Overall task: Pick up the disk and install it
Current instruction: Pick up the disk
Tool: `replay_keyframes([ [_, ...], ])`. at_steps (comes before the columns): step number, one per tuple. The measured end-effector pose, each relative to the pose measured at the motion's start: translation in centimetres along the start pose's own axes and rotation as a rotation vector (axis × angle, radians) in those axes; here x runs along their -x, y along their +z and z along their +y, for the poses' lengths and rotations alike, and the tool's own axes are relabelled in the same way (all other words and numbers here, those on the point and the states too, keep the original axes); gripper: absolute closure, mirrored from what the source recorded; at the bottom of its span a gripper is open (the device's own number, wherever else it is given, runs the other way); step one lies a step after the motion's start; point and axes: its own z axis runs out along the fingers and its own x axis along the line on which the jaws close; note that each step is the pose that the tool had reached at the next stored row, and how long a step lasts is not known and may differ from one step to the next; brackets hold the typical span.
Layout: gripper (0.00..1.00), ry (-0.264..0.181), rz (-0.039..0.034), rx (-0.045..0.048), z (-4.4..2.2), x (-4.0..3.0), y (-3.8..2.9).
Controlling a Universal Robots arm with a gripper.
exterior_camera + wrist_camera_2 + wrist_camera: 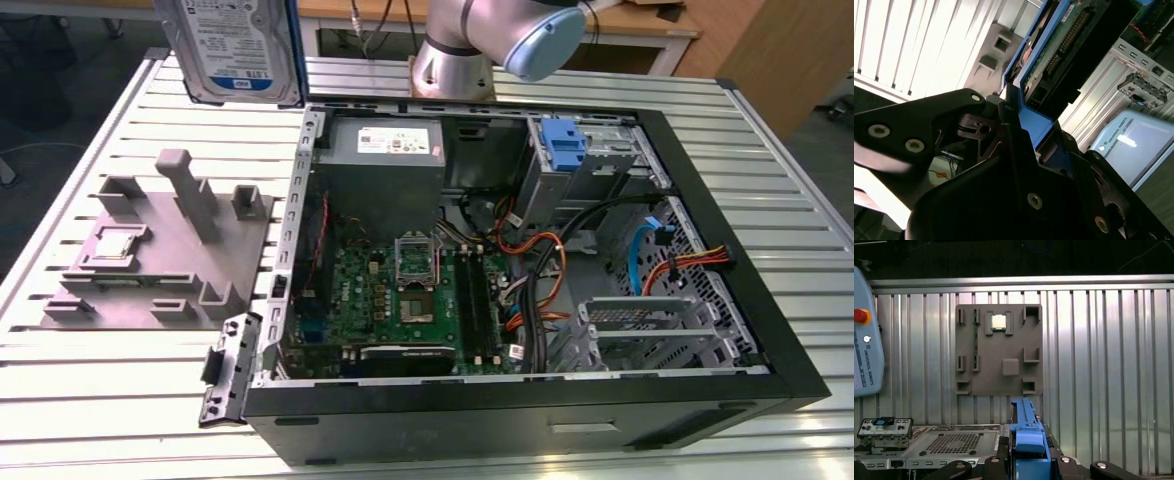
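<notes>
**Disk clamped in the gripper, outside the case**

In the second wrist view the gripper (1016, 122) has its black fingers (954, 112) closed on the disk (1064, 40). They grip it by the blue carrier frame, and the disk's circuit-board side faces that camera. In the first wrist view the blue frame stands on edge between the fingers. Beyond it in that view lies the slatted metal table (1104, 365). The grey fixture (999, 350) lies flat on the table, with a square chip (999, 321) seated in one of its pockets. A pendant (864, 340) lies off to one side.

In the exterior view the open case (534, 410) sits nearest, lying on its side with the motherboard facing up. The fixture lies just beside it on the exterior view's left. Farther back the disk hangs upright in the air over the table's far edge, with its label toward the camera. It is outside the case and to the exterior view's left of the arm (494, 40).
</notes>
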Motion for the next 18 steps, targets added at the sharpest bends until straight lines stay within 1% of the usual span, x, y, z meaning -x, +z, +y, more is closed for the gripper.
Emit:
replay_keyframes([
  [2,0.63,0.000,-0.0002,-0.0004,-0.09,-0.08,0.08],
  [3,0.63,0.000,0.0000,-0.0004,-0.10,-0.24,0.12],
  [8,0.63,0.000,-0.0001,-0.0030,-0.16,-1.67,0.40],
  [9,0.63,0.000,-0.0002,-0.0035,-0.17,-1.91,0.44],
  [11,0.63,0.000,-0.0002,-0.0050,-0.38,-2.12,0.52],
  [18,0.63,0.000,-0.0004,-0.0092,-2.99,-2.10,0.74],
])
